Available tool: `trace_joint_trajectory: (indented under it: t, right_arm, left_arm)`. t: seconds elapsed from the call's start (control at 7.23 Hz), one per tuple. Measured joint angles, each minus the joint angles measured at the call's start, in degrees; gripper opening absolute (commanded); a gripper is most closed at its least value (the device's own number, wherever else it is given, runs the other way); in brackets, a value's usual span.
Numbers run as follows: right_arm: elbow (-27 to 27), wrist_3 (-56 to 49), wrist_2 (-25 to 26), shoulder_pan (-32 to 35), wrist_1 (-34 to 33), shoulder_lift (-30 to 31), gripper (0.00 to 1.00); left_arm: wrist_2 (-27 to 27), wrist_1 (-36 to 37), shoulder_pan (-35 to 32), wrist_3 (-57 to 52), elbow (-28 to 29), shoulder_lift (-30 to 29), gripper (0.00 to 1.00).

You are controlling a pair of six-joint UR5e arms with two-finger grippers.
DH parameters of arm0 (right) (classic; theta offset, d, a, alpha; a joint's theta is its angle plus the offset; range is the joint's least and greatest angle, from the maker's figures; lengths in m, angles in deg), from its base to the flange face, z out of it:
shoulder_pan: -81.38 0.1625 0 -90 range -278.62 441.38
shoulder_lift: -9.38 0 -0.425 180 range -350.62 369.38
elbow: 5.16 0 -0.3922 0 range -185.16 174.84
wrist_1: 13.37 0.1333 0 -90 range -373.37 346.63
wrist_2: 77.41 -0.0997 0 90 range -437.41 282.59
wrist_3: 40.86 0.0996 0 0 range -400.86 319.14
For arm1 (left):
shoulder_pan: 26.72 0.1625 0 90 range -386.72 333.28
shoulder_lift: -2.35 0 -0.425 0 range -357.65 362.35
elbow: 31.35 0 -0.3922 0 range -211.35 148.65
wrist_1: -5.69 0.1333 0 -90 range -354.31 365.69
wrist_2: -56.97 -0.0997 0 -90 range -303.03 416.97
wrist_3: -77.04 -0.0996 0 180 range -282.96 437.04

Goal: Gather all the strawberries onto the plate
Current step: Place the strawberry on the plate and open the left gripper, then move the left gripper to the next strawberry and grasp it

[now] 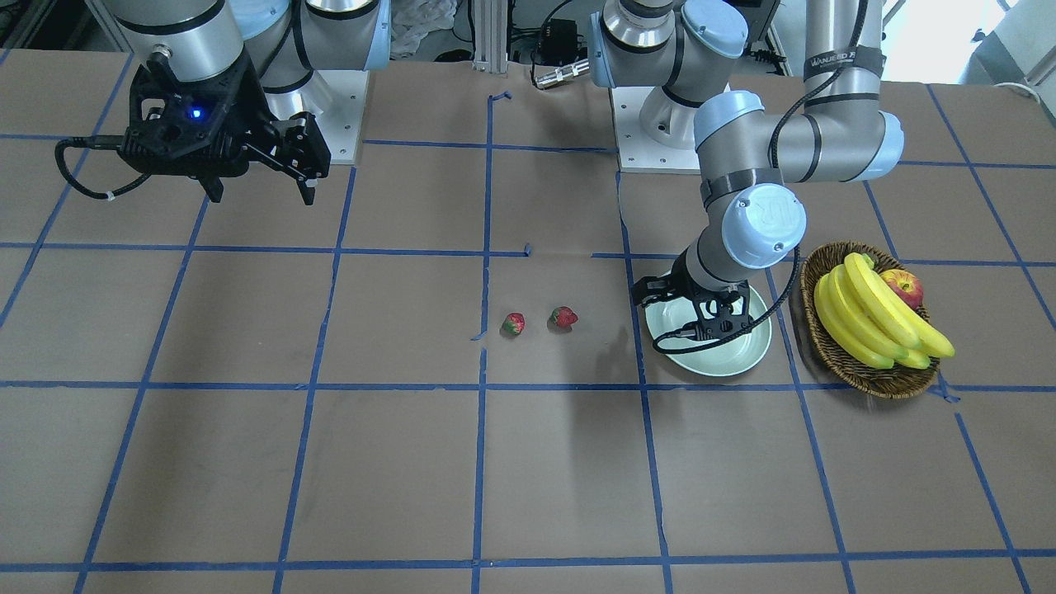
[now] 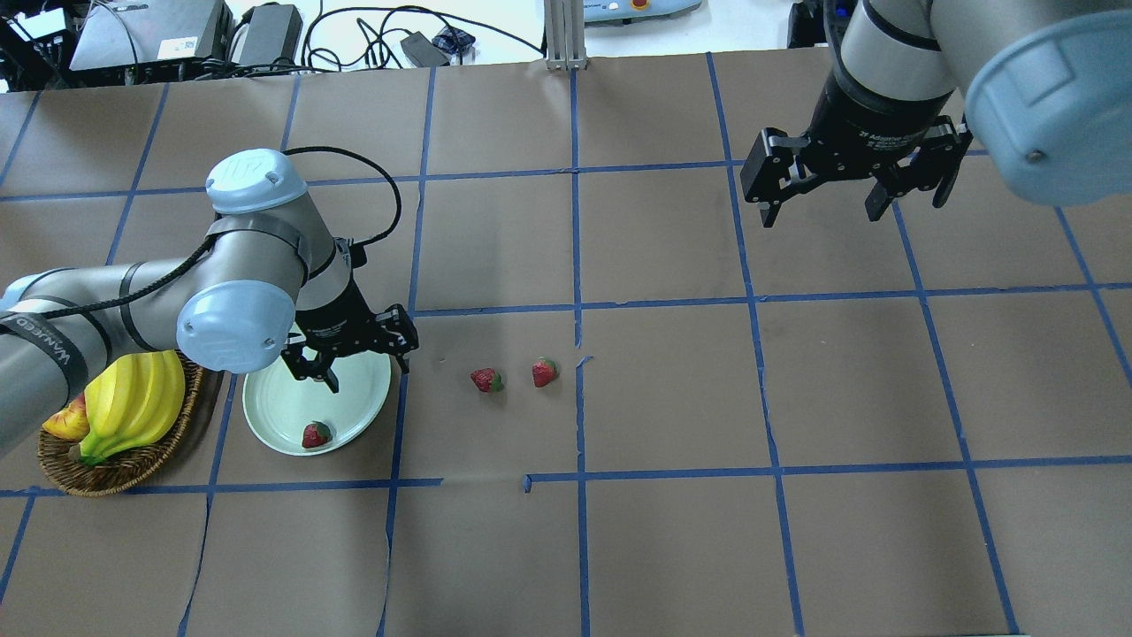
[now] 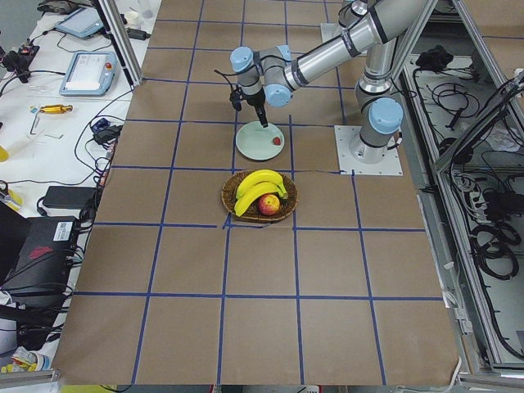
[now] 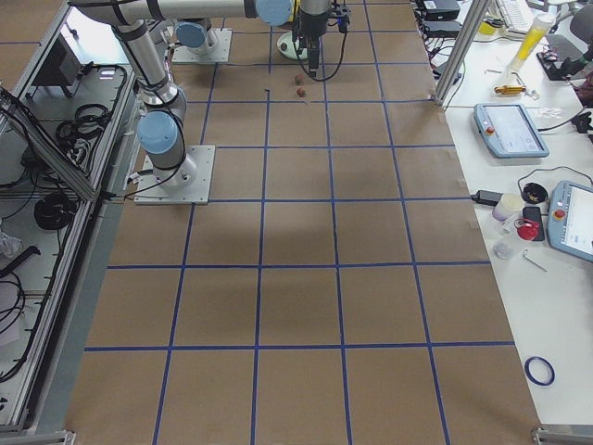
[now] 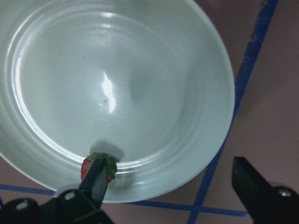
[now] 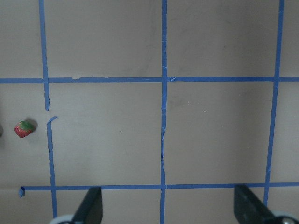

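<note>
Hovering over the plate (image 2: 354,409), my left end effector (image 2: 369,373) is spread wide, gripping nothing; one strawberry (image 2: 316,434) lies inside the rim. A second strawberry (image 2: 485,380) and third strawberry (image 2: 544,372) sit on the bench (image 2: 663,398) nearby. My right end effector (image 2: 822,215) hangs spread, empty. Arm strap (image 2: 35,341) reads "WANJEED".

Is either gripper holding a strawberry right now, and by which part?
Nothing is held. The left gripper hangs over the plate with jaws open, one strawberry lying loose on it; the right gripper is open and empty.
</note>
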Motion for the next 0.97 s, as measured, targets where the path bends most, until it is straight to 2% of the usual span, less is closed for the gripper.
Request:
trace_joint_trajectory:
  t: [0.41, 0.55, 0.69, 0.83, 0.97]
  right_arm:
    - [-0.03, 0.00, -0.02, 0.00, 0.06, 0.00, 1.00]
    - [-0.02, 0.00, -0.06, 0.00, 0.03, 0.00, 1.00]
    - [-0.01, 0.00, -0.06, 0.00, 0.01, 0.00, 1.00]
    - [0.00, 0.00, -0.03, 0.00, 0.02, 0.00, 1.00]
    - [0.00, 0.00, -0.01, 0.00, 0.03, 0.00, 1.00]
  left_arm:
    - [4.61, 12.39, -8.96, 25.58, -1.89, -2.99, 0.86]
    - [5.27, 16.39, -10.38, 30.09, -2.75, -4.49, 0.67]
    - [5.43, 18.34, -11.48, 32.09, -3.14, -5.67, 0.31]
    - [5.42, 19.06, -12.03, 32.64, -3.22, -6.32, 0.09]
    - [5.30, 19.32, -12.27, 32.13, -3.12, -6.58, 0.00]
